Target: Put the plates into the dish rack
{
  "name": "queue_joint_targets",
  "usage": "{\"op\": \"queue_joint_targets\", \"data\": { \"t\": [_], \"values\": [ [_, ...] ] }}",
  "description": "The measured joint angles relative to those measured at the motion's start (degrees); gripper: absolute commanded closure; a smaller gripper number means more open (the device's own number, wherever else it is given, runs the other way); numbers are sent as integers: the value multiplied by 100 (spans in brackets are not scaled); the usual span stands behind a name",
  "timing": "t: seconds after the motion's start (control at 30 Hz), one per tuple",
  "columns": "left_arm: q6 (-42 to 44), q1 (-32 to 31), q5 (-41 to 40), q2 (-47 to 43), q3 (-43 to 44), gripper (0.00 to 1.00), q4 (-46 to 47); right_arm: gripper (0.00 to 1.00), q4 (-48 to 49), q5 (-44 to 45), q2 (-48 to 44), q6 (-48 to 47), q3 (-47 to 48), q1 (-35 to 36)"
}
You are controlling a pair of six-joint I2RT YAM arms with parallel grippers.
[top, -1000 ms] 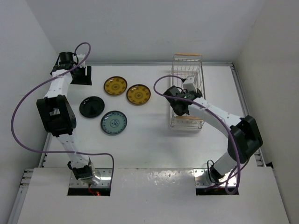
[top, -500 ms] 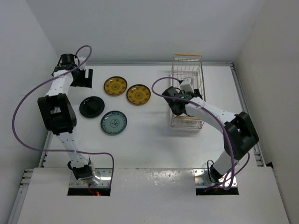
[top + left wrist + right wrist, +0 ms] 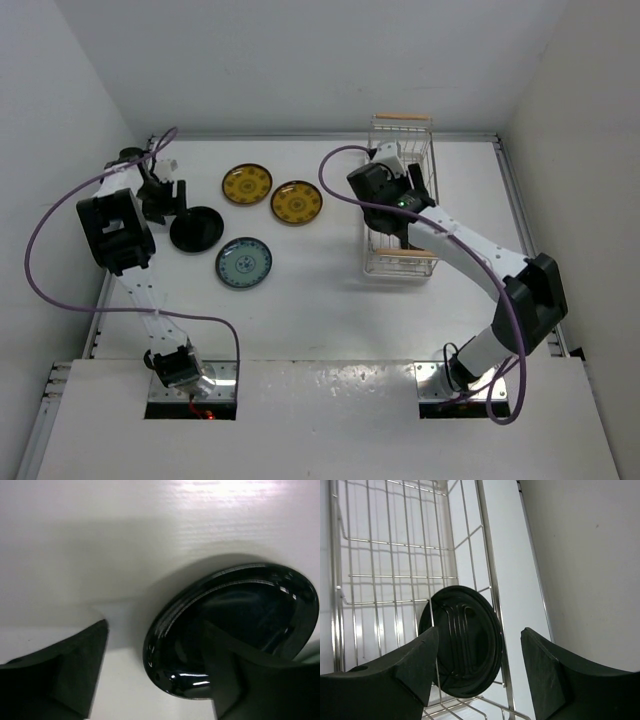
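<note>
- Lifting the right end effector up and back toward the far end of the dish rack, out of the low spot near the front bar where it was sitting a second ago.
- Spreading it open, gripping nothing at all.
- Leaving the racked black plate behind, standing on edge among the wires. Counting that as plate one loaded.
- Swinging the left end effector in from the far-left corner of the worktop and down to the second black plate.
- Holding this one spread too, straddling the rim with one finger over the glossy inside and the other finger out over bare worktop. Not pinching yet.
- Finding that second black plate lying flat, left of the rack and well apart from it.
- Spotting a mustard-yellow plate, its mustard-yellow twin just beside it, and the teal plate nearer the bases, all exactly where they were a second ago.
- Reading this as a changeover: one plate in, four to go, the left side starting the next pick.
- Expecting trouble from that slick, shallow rim. Probably needing a firm close before any lift.
</note>
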Motion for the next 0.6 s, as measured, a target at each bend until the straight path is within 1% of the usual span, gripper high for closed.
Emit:
{"op": "queue_joint_targets", "data": {
  "t": [0.03,0.07,0.1,0.13,0.2,0.23,0.4,0.47,0.57,0.6],
  "values": [
    [50,7,122,0,-17,35,-39,34,57,-15,-33,-68,2,17],
    [94,7,197,0,-33,51,-92,34,118,-35,-55,-131,2,24],
    [127,7,297,0,-59,58,-129,34,181,-44,-70,-203,2,37],
    [177,7,396,7,-90,75,-179,34,236,-55,-94,-254,2,50],
    [181,24,610,24,-133,95,-291,32,330,-74,-138,-367,0,59],
    [179,42,772,31,-131,100,-420,32,387,-83,-157,-402,0,61],
    [212,111,1235,133,0,100,-748,32,616,-247,-249,-588,0,101],
    [356,133,1491,160,142,100,-944,29,678,-468,-262,-634,0,114],
    [791,111,1923,142,468,100,-1320,23,778,-1340,-337,-752,-26,114],
    [938,92,2041,116,525,100,-1379,23,820,-1886,-367,-833,-26,101]
  ]
}}
